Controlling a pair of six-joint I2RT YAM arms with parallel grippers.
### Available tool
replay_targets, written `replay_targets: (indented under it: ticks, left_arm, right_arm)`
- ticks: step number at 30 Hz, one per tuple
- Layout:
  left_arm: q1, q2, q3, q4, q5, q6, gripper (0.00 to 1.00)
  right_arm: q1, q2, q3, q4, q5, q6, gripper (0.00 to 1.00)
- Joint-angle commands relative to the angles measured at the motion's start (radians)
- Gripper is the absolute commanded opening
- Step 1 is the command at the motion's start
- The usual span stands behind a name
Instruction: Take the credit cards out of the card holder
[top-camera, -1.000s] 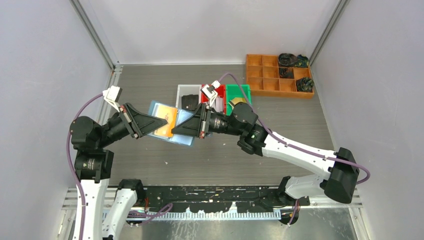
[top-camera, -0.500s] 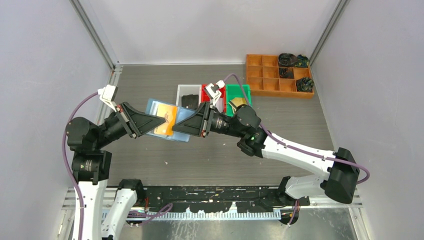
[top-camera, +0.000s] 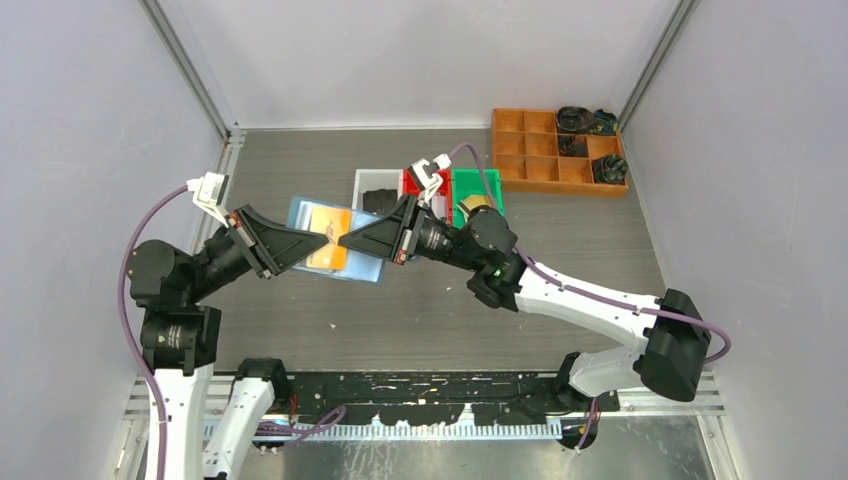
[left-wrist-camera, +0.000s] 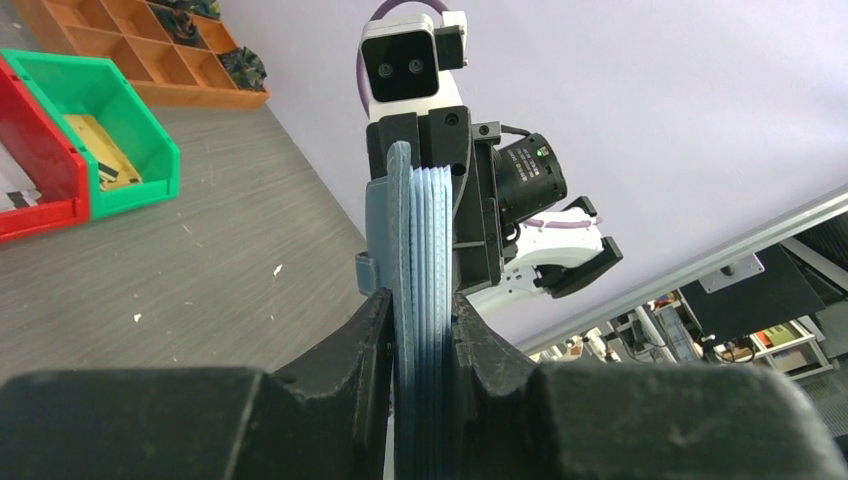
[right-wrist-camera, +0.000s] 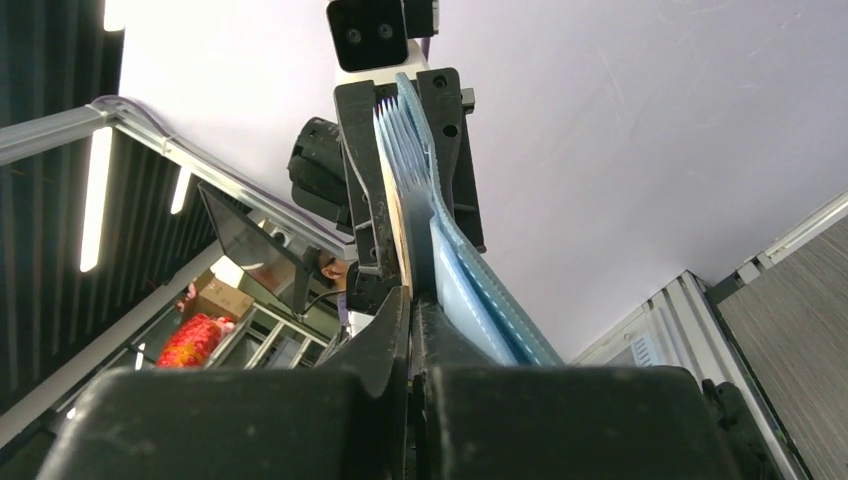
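One card holder (top-camera: 303, 215) held by left pincer (top-camera: 325, 240), right pincer (top-camera: 343, 243) gripping the orange card.

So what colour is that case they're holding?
The plastic card holder is light blue, clearest in the left wrist view.

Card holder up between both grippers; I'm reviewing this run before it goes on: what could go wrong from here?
The right gripper pinches only the thin edge of the orange card, close beside the pocket leaves: it could slip off or drag a leaf. The card holder hangs above the table in the left gripper alone: a pull might twist it loose.
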Motion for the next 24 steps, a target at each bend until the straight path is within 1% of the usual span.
replay_targets:
  ticks: [1, 4, 9, 12, 14, 17, 19, 22, 23, 24]
  left_arm:
    - [-0.012, -0.019, 0.048, 0.054, 0.062, 0.003, 0.04]
    - [-0.012, -0.013, 0.058, 0.053, 0.052, 0.011, 0.04]
    - [-0.011, -0.005, 0.064, 0.055, 0.029, 0.023, 0.04]
    - [-0.012, -0.005, 0.065, 0.051, 0.027, 0.038, 0.03]
    - [-0.012, -0.005, 0.071, 0.038, 0.026, 0.057, 0.03]
    - [-0.011, -0.009, 0.085, -0.001, 0.017, 0.114, 0.02]
    - [-0.011, -0.011, 0.097, -0.039, 0.006, 0.168, 0.02]
    - [-0.012, -0.010, 0.122, -0.127, -0.019, 0.303, 0.01]
    - [-0.011, -0.011, 0.133, -0.162, -0.029, 0.351, 0.01]
    - [-0.011, -0.013, 0.141, -0.193, -0.038, 0.401, 0.00]
  right_arm:
    - [-0.005, -0.017, -0.054, 0.108, 0.075, 0.008, 0.01]
    - [-0.006, -0.049, -0.120, 0.140, 0.101, 0.007, 0.01]
    - [-0.010, -0.110, -0.187, 0.137, 0.130, -0.006, 0.01]
    - [-0.030, -0.148, -0.208, 0.119, 0.112, 0.004, 0.01]
    - [-0.069, -0.188, -0.221, 0.074, 0.087, 0.022, 0.01]
    - [-0.173, -0.273, -0.222, -0.069, 0.037, 0.044, 0.01]
    - [-0.252, -0.340, -0.202, -0.224, 0.010, 0.011, 0.01]
    - [-0.365, -0.403, -0.144, -0.509, 0.003, -0.114, 0.01]
    - [-0.413, -0.407, -0.119, -0.638, 0.003, -0.157, 0.01]
    - [-0.437, -0.404, -0.092, -0.701, 0.004, -0.198, 0.01]
